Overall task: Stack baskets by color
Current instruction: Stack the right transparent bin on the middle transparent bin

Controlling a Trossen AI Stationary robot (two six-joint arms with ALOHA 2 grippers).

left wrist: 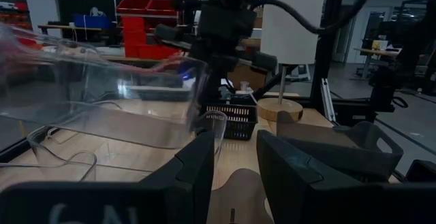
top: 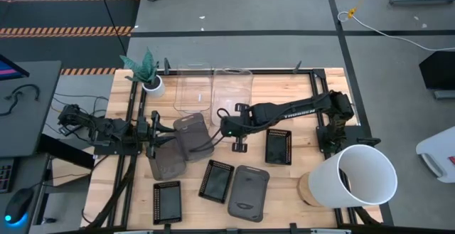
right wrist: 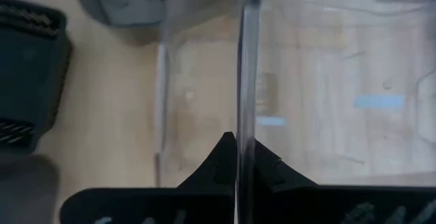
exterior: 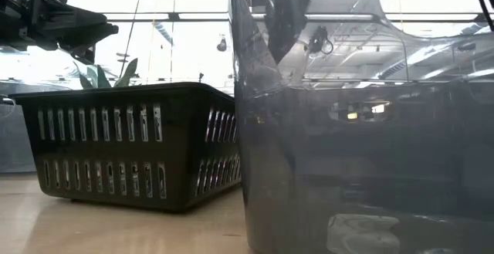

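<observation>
My right gripper [top: 226, 126] is shut on a clear basket [top: 233, 92], which shows lifted in the left wrist view [left wrist: 102, 94]. A second clear basket [top: 193, 88] lies on the table beside it, toward the left. Two smoky grey baskets [top: 192, 133] [top: 167, 163] lie overlapping in front of my left gripper [top: 153, 131]. That gripper waits at the table's left, pointing level, its fingers [left wrist: 197, 176] a small gap apart. A third smoky grey basket [top: 249, 191] and three black mesh baskets [top: 279, 146] [top: 217, 181] [top: 167, 202] rest on their bottoms nearer the front. My right gripper pinches the clear basket's near end wall [right wrist: 246, 94] between its two fingers, one inside the basket and one outside. The fingers slant down from the table's right. The basket reaches away toward the far edge, tilted and lifted off the table [left wrist: 157, 125].
A lamp with a large white shade stands at the near right corner. A white plant pot [top: 151, 83] stands at the far left. Close to the low camera stand a black mesh basket [exterior: 131, 146] and a smoky grey basket [exterior: 363, 146].
</observation>
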